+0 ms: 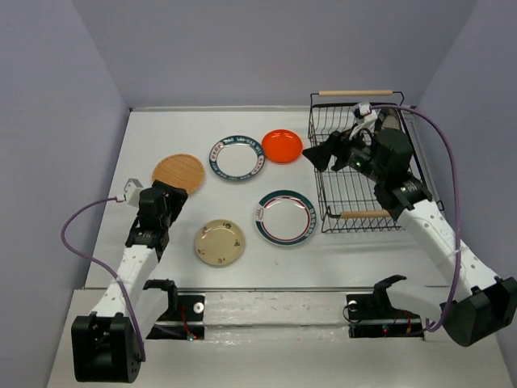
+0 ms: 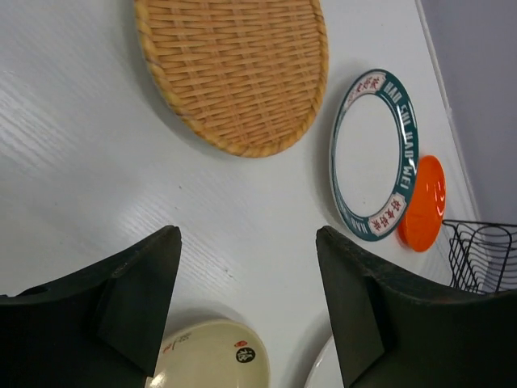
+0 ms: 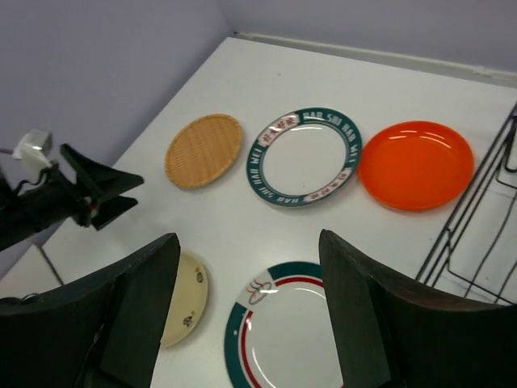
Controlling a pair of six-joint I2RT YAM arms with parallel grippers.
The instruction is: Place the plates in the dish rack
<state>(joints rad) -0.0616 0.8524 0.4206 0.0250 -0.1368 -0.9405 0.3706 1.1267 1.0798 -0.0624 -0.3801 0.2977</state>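
Observation:
Five plates lie flat on the white table. They are a woven tan one (image 1: 178, 171), a white one with a green lettered rim (image 1: 237, 158), a small orange-red one (image 1: 282, 145), a white one with a green and red rim (image 1: 285, 217) and a beige one (image 1: 219, 242). The black wire dish rack (image 1: 359, 190) stands at the right. My left gripper (image 1: 172, 191) (image 2: 246, 242) is open and empty, just short of the woven plate (image 2: 234, 69). My right gripper (image 1: 311, 155) (image 3: 246, 242) is open and empty, reaching out over the rack's left edge above the green-and-red plate (image 3: 291, 331).
The rack has wooden handles at its far end (image 1: 355, 93) and near end (image 1: 363, 214). A purple cable (image 1: 436, 137) arcs over the rack's right side. Grey walls close the table at the back and on both sides. A metal rail (image 1: 275, 303) runs along the near edge.

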